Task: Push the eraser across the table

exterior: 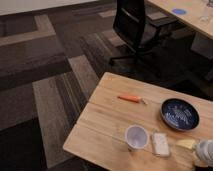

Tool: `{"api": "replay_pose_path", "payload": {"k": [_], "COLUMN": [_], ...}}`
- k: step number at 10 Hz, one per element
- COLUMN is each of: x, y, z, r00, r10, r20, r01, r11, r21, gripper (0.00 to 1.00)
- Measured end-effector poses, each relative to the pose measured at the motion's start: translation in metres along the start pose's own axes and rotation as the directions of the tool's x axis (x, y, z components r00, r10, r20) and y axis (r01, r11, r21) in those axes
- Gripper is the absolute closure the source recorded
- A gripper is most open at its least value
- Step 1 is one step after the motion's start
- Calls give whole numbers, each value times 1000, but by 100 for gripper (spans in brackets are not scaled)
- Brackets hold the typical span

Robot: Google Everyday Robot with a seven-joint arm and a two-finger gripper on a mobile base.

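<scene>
A wooden table [112, 117] seen from above. The eraser [160, 143] lies near its front edge, just at 3 o'clock from a paper cup [136, 136]. The gripper [205, 151] sits at the eraser's 3 o'clock, apart from it; whether the claw is apart or together cannot be told. This looks like the approach step. The next move calls for contact and a push that avoids the cup.

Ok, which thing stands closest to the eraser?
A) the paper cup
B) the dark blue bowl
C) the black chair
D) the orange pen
A: the paper cup stands right beside the eraser on the table; the pincer sits apart at the view's lower right edge.
</scene>
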Motion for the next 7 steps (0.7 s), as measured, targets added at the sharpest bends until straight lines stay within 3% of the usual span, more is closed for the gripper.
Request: {"api": "replay_pose_path", "payload": {"k": [1,2,3,5,6,7], "x": [-3,0,13,20,16,15], "y": [-59,-84,-141,-165,-151,-134], "z": [-23,-32,-54,-69,-70,-67], "r00": [996,991,975,956,953,958], "r10": [80,117,207,272,283,272], "r20": [45,57,85,109,110,92], "r01": [-85,-125,-222,-292,-303,-287], "r11": [990,979,939,906,908,919], "r21": [113,160,263,307,289,270], "gripper": [35,35,35,35,35,35]}}
